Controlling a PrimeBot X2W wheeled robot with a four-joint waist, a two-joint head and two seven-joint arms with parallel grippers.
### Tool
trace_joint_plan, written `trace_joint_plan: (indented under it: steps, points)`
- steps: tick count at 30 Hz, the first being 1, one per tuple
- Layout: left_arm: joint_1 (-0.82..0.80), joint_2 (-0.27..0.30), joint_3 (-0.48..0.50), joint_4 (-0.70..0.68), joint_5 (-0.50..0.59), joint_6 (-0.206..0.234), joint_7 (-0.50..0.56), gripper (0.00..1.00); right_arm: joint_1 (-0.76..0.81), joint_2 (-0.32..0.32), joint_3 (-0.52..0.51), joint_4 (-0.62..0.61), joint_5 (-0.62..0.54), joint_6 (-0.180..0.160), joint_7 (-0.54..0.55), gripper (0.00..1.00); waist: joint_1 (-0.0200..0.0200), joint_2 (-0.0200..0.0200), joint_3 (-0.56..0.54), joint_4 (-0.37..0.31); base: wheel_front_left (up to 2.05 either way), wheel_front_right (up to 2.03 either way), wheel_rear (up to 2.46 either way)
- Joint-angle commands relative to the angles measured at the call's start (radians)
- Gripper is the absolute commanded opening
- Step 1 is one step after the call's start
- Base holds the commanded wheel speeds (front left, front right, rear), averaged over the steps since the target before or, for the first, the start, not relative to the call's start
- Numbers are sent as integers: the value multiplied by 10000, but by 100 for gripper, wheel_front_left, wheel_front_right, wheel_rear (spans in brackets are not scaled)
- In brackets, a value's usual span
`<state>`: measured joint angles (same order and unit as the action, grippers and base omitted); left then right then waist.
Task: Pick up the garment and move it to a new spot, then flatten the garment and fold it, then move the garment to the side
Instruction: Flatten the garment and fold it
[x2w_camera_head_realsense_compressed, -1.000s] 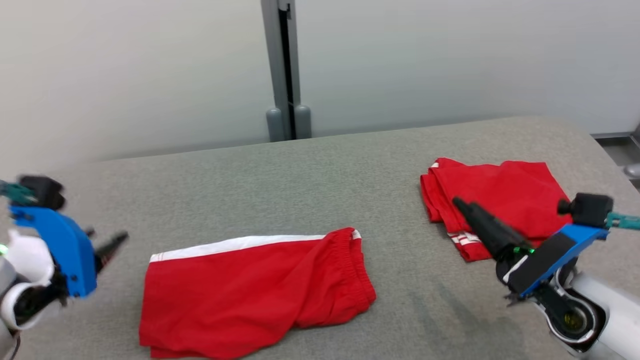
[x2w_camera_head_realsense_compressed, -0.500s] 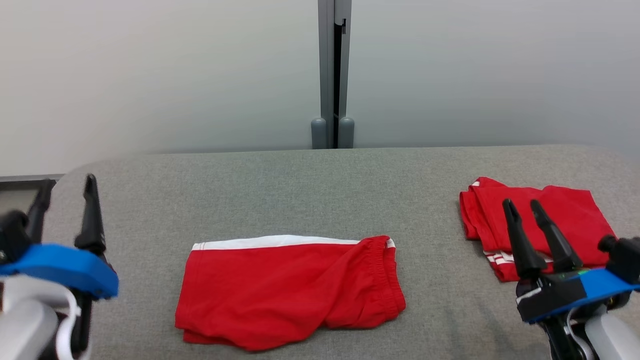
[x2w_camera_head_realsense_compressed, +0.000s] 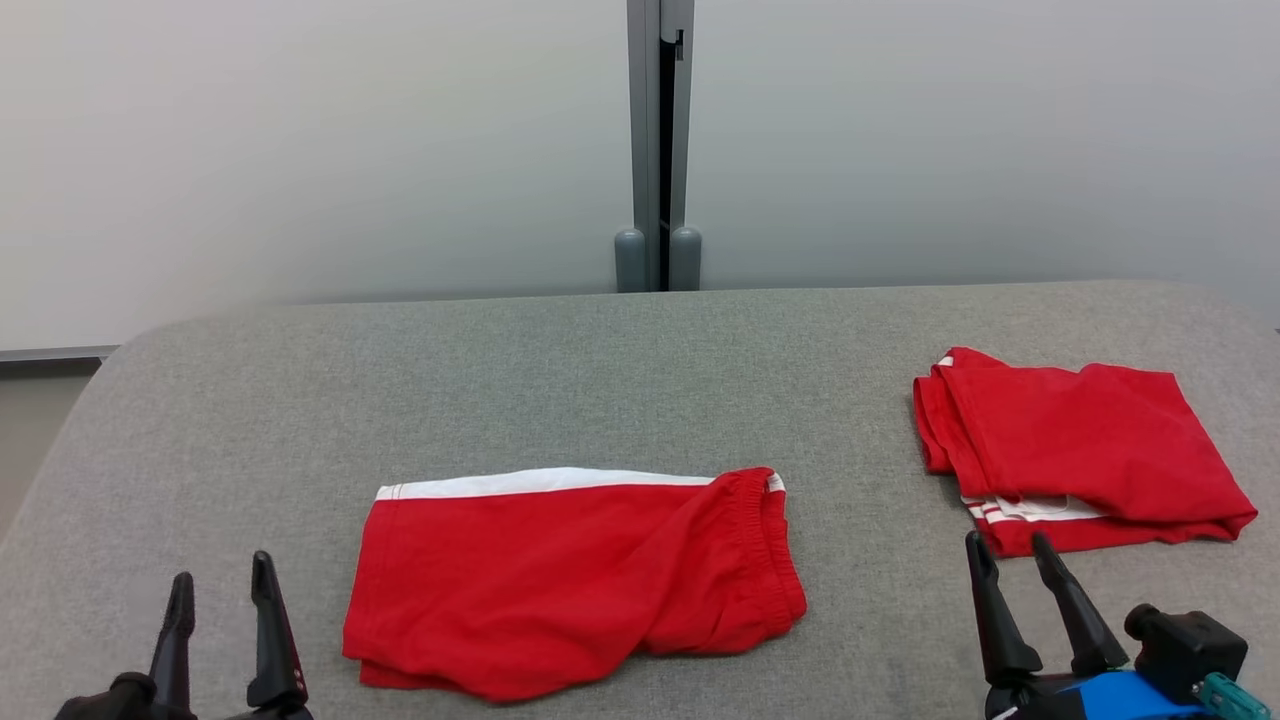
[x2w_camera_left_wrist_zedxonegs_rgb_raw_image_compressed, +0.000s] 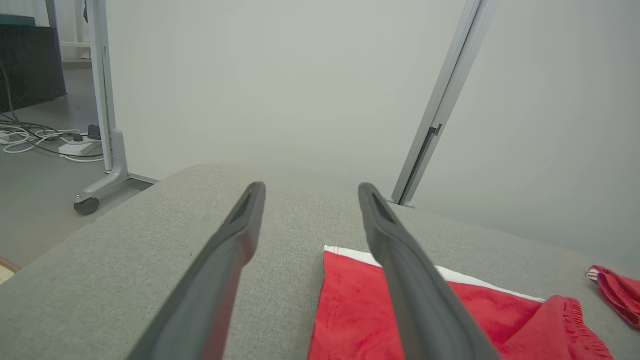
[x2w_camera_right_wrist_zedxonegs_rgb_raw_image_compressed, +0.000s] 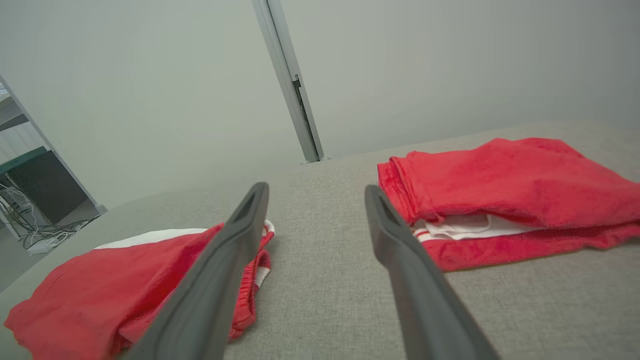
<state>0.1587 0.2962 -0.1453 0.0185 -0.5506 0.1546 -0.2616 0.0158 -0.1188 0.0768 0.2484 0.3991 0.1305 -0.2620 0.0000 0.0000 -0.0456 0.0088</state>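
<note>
Both hands stand wide open and empty: the left hand (x2w_camera_head_realsense_compressed: 222, 568) at lower left of the head view, the right hand (x2w_camera_head_realsense_compressed: 1006, 540) at lower right, each clear of cloth. The red shorts (x2w_camera_head_realsense_compressed: 570, 580) lie low centre on the worktop (x2w_camera_head_realsense_compressed: 600, 380), waistband rightward and lower edge rumpled. A folded red garment (x2w_camera_head_realsense_compressed: 1080, 450) lies at right. Judgement: smooth that rumple first, then pinch all layers at the corners.

Red shorts (x2w_camera_head_realsense_compressed: 570, 580): soft matt cloth. Table (x2w_camera_head_realsense_compressed: 500, 380): rough grey fabric. Fingers (x2w_camera_left_wrist_zedxonegs_rgb_raw_image_compressed: 400, 270): matt dark plastic.
</note>
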Motion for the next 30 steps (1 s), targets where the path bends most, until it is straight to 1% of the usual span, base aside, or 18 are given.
trace_joint_plan:
  steps: [1, 4, 5, 6, 9, 11, 13, 14, 16, 18, 21, 22, 23, 24, 25, 28, 30]
  points:
    - [2, -133, 136, 56, 145, -184, -42, 100, 77, -9, 32, 87, -100, 6, 25, 100, 0, 0, -3, 27, 0, 0, 0]
    - [-98, -574, 445, 369, 543, -770, -42, 100, -232, -99, 156, 285, -149, 6, 295, 100, 0, 0, -10, 128, 0, 0, 0]
    - [-149, -712, 524, 463, 659, -939, -42, 100, -340, -128, 261, 362, -171, 6, 458, 100, 0, 0, -17, 172, 0, 0, 0]
    - [-261, -932, 662, 635, 891, -1201, -42, 100, -575, -106, 478, 521, -74, 6, 781, 100, 0, 0, -22, 246, 0, 0, 0]
    - [-386, -1268, 849, 844, 1167, -1515, -43, 100, -1051, -35, 891, 979, 74, 5, 1466, 100, 0, 0, -2, 410, 0, 0, 0]
    - [-487, -1448, 917, 965, 1357, -1713, -43, 100, -1457, 42, 1232, 1504, 25, 6, 2080, 100, 0, 0, 47, 557, 0, 0, 0]
    - [-581, -1614, 961, 1064, 1525, -1898, -43, 100, -1924, 185, 1274, 2114, 148, 5, 2591, 100, 0, 0, 92, 723, 0, 0, 0]
    - [-637, -1676, 970, 1126, 1597, -1984, -43, 100, -2169, 186, 1312, 2435, -31, 6, 2809, 100, 0, 0, 120, 836, 0, 0, 0]
    - [-677, -1810, 1045, 1254, 1711, -2072, -43, 100, -2595, 386, 1214, 3119, 111, 6, 3177, 100, 0, 0, 131, 1021, 0, 0, 0]
    - [-741, -1905, 1032, 1424, 1827, -2195, -43, 100, -2984, 469, 1121, 3858, -94, 6, 3538, 100, 0, 0, 129, 1221, 0, 0, 0]
    - [-880, -1984, 935, 1631, 1981, -2350, -43, 100, -3535, 567, 756, 4889, -301, 6, 3730, 100, 0, 0, 141, 1487, 0, 0, 0]
    - [-880, -1984, 935, 1631, 1981, -2350, -43, 100, -3535, 567, 756, 4889, -301, 6, 3730, 100, 0, 0, 141, 1487, 0, 0, 0]
    - [-934, -2013, 929, 1732, 2050, -2419, -43, 100, -3817, 636, 527, 5535, -471, 6, 3781, 100, 0, 0, 159, 1646, 0, 0, 0]
    - [-955, -2029, 937, 1772, 2085, -2438, -43, 100, -3960, 647, 405, 5824, -565, 6, 3771, 100, 0, 0, 173, 1711, 0, 0, 0]
    - [-955, -2029, 937, 1772, 2085, -2438, -43, 100, -3960, 647, 405, 5824, -565, 6, 3771, 100, 0, 0, 173, 1711, 0, 0, 0]
    - [-1063, -2053, 973, 1898, 2162, -2523, -43, 100, -4342, 679, 173, 6637, -698, 6, 3771, 100, 0, 0, 237, 1886, 0, 0, 0]
    - [-1117, -2069, 980, 1944, 2207, -2578, -43, 100, -4508, 686, 234, 7078, -614, 6, 3785, 100, 0, 0, 282, 1975, 0, 0, 0]
